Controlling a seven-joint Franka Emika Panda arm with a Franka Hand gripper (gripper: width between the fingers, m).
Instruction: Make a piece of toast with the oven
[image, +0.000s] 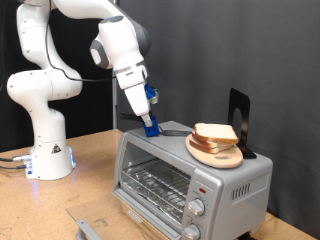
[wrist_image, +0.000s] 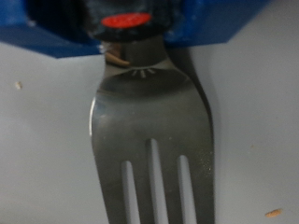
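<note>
The silver-grey oven (image: 235, 178) stands at the exterior view's lower right, its door (image: 128, 208) folded down and its wire rack (image: 155, 183) showing inside. My gripper (image: 150, 123) with blue fingers reaches down onto the oven's top near its back left corner. It is shut on a metal fork (wrist_image: 149, 121), whose tines lie flat over the grey oven top in the wrist view, just below the gripper (wrist_image: 126, 28). A pile of bread slices (image: 215, 134) lies on a wooden plate (image: 215, 156) on the oven top, to the right of the gripper. No single slice shows apart from the pile.
A black stand (image: 238, 115) rises behind the plate. Two round knobs (image: 197, 208) sit at the oven's front right. The arm's white base (image: 45, 150) stands on the wooden table (image: 60, 205) at the exterior view's left. A dark curtain hangs behind.
</note>
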